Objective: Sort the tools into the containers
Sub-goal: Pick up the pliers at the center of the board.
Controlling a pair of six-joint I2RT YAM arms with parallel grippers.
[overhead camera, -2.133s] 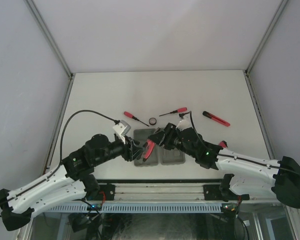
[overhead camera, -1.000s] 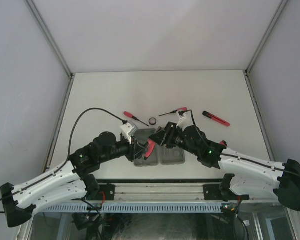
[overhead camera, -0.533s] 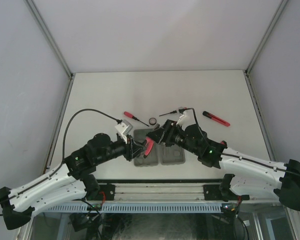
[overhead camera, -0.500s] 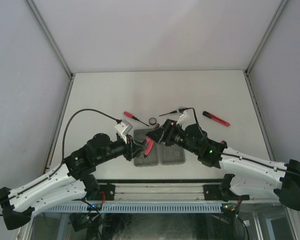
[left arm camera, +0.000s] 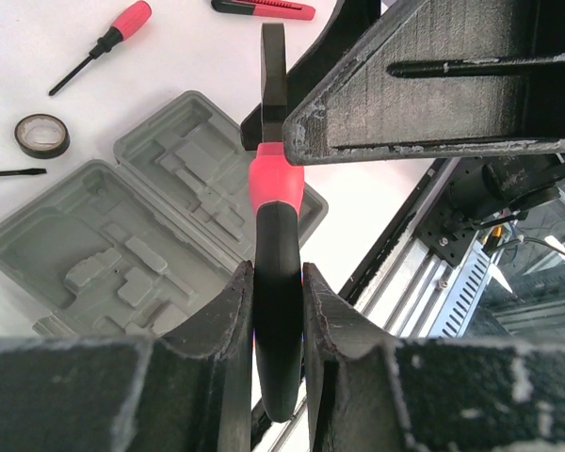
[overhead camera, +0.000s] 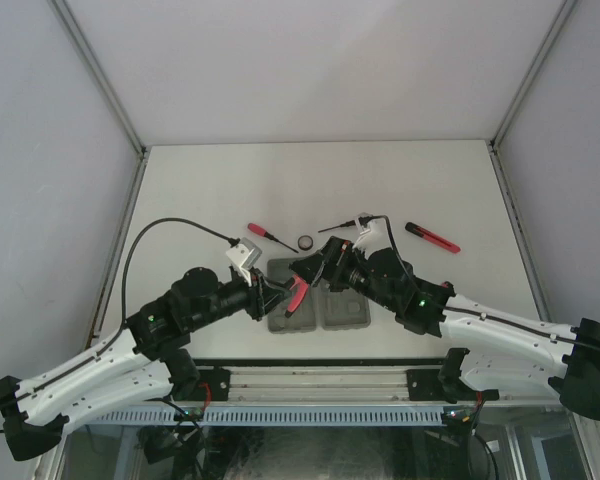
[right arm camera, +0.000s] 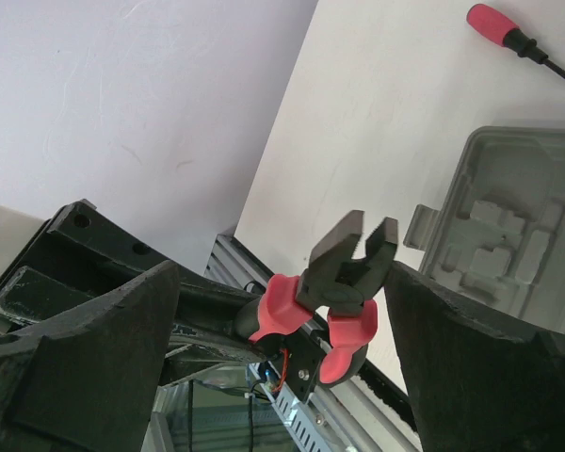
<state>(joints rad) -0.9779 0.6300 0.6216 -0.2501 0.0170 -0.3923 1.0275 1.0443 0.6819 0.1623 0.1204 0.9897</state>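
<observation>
One pair of red-handled pliers (left arm camera: pixel 277 198) with a black head is held in the air, seen over the left half of the grey rounded-corner plastic case (overhead camera: pixel 346 313) in the overhead view. The handles are pinched edge-on between the fingers (left arm camera: pixel 228 320) of the left gripper (left arm camera: pixel 279 306), which is clamped narrowly on them. The black head points up and away from that gripper, its tips a little parted. The right gripper (right arm camera: pixel 282 278) is spread wide, its two fingers (right arm camera: pixel 85 358) standing well clear on either side of the head and touching nothing.

The single case lies open flat on the white table (overhead camera: pixel 210 190), its moulded recesses facing up. Beyond it, four more tools are laid out on the table. Two red-handled screwdrivers are counted: the left screwdriver (overhead camera: pixel 263 232) in plain sight, and the right screwdriver (overhead camera: pixel 337 226), whose handle seems partly hidden behind the right arm. One black ring (overhead camera: pixel 305 242) lies between them. One slim red-and-black stick tool (overhead camera: pixel 432 237) lies farther right.
</observation>
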